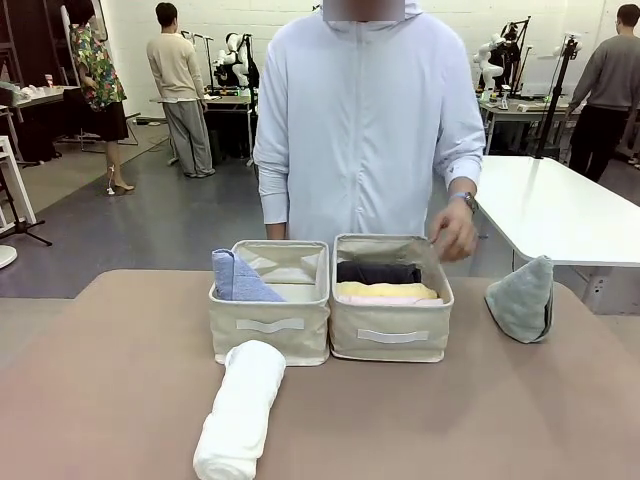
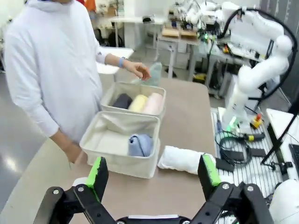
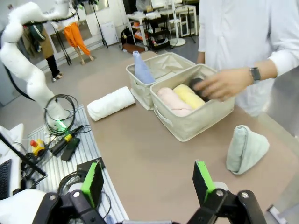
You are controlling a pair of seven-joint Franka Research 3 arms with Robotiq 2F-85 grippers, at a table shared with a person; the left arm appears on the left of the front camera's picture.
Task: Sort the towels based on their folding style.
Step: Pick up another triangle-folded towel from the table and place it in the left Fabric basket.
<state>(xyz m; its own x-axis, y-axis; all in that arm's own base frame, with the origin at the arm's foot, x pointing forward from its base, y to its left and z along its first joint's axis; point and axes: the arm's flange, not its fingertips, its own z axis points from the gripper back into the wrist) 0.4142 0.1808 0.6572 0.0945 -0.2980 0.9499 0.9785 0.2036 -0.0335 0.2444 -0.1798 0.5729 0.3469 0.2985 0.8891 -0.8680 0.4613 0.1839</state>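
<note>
White rolled towel [image 1: 240,410] lay nearest, in front of the left basket [image 1: 270,335], and the grey-green cone [image 1: 522,298] sat right of the right basket [image 1: 390,345], while left gripper [image 2: 153,170] and right gripper [image 3: 147,179] gaped empty; reaching toward the rolls [image 1: 385,285] could hit the person's hand [image 1: 455,232] at that basket's rim.

Matt, smooth tan surface on the bench [image 1: 100,400], no shine anywhere. Fluffy, terry-like cloth on the white towel [image 1: 240,410], the grey-green towel [image 1: 522,298] and the lavender-blue towel [image 1: 240,278]; same soft nap on the dark grey towel [image 1: 378,272], yellow towel [image 1: 385,290] and pink towel [image 3: 170,99]. Coarse-woven cream fabric, matt, on the left basket [image 1: 230,340] and right basket [image 1: 350,335], with flat paler cloth straps [image 1: 270,325] across the fronts. Matt black, plastic-looking frames on the left claw [image 2: 153,175] and right claw [image 3: 148,179], tipped with bright green, rubbery-looking pads [image 2: 97,171]. Smooth, thin pale cloth on the person's jacket [image 1: 360,130].
</note>
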